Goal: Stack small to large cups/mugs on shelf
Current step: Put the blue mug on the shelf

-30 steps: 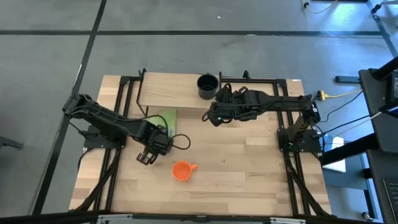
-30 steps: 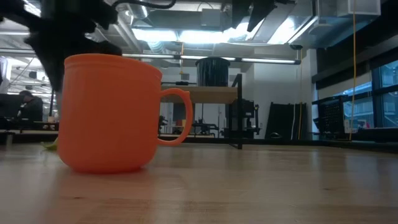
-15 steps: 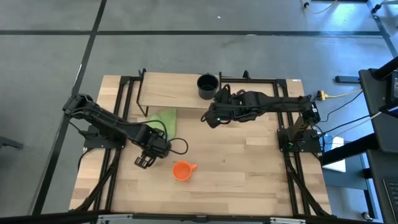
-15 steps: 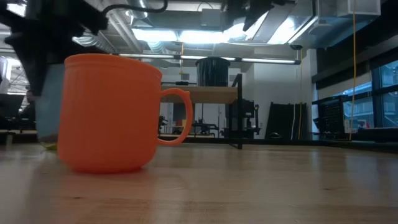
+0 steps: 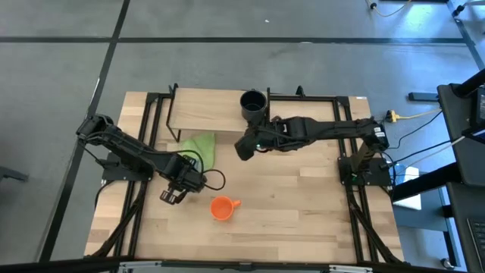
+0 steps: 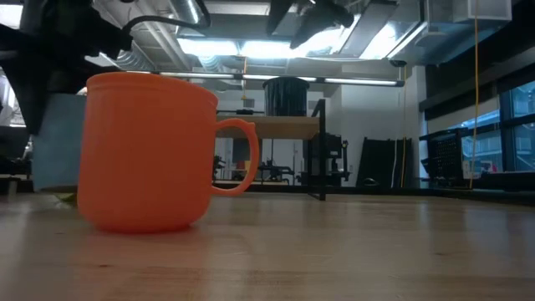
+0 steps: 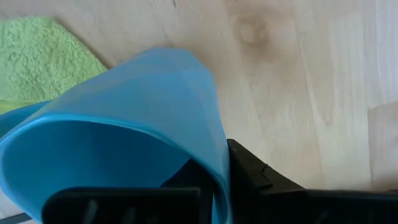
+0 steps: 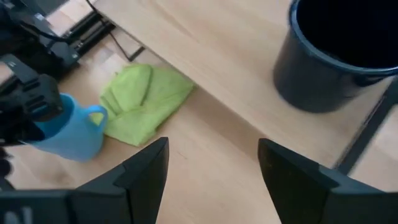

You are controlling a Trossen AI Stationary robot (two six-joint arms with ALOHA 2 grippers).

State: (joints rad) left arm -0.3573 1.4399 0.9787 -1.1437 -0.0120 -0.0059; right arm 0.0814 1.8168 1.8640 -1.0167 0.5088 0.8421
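Note:
My left gripper (image 5: 173,195) is shut on the light blue mug (image 8: 68,127), just left of the small orange mug (image 5: 221,207), which stands upright on the tabletop with its handle toward the right edge. In the low view the blue mug (image 6: 57,142) shows behind the orange mug (image 6: 146,150). The dark navy mug (image 5: 254,105) stands upright on the low light-wood shelf (image 5: 204,114) at the far side. My right gripper (image 5: 242,149) hovers open near the shelf's front edge, below the navy mug (image 8: 336,56), touching nothing. My left gripper (image 7: 217,174) holds the blue mug by its rim wall (image 7: 221,149), one finger inside the cup and one finger (image 7: 249,171) outside it. The mug stays roughly upright, handle (image 8: 98,115) pointing away from the gripper. Whether its base is on the table I cannot tell.
A crumpled green cloth (image 5: 198,148) lies on the tabletop in front of the shelf, between the two grippers. The shelf's black metal legs (image 6: 322,150) and black frame rails run along the table's sides. Bare wood (image 5: 303,205) stretches right of the orange mug.
My left gripper has carried the blue mug a little toward the table's left and near edges; in the low view the mug has come out from behind the orange mug. My right gripper has moved toward the table's left, away from the navy mug.

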